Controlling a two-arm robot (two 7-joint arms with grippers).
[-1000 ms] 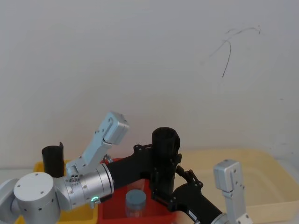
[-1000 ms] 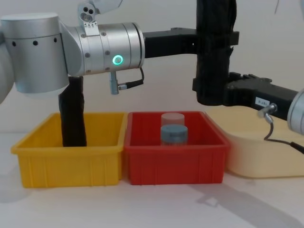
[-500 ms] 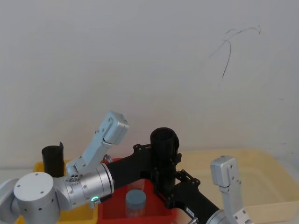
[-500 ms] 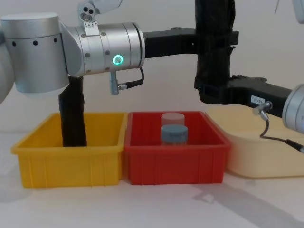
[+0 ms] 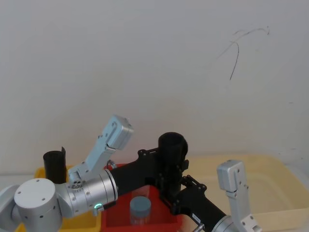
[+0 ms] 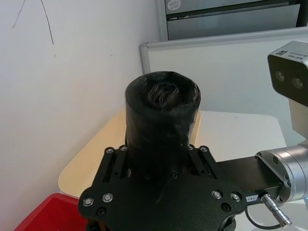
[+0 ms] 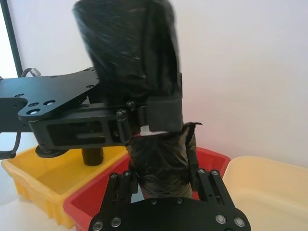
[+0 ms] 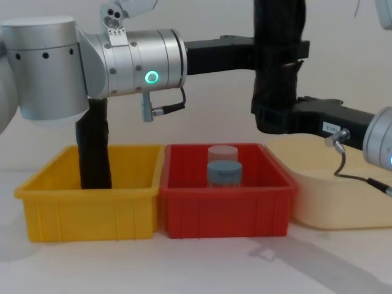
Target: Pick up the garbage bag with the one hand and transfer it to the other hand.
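Above the red bin [image 8: 223,211], the garbage bag [image 8: 275,86] stands upright in mid-air, the left gripper [image 8: 278,52] clamped round its upper part and the right gripper [image 8: 275,119] still open round its lower end! Its top is cut off in the chest view. Below lies a pale counter [image 8: 184,263], with a white wall [image 5: 145,58] behind.

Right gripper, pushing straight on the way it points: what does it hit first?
The black crinkled plastic garbage bag, held upright by the left gripper; the right gripper is right at its lower end.
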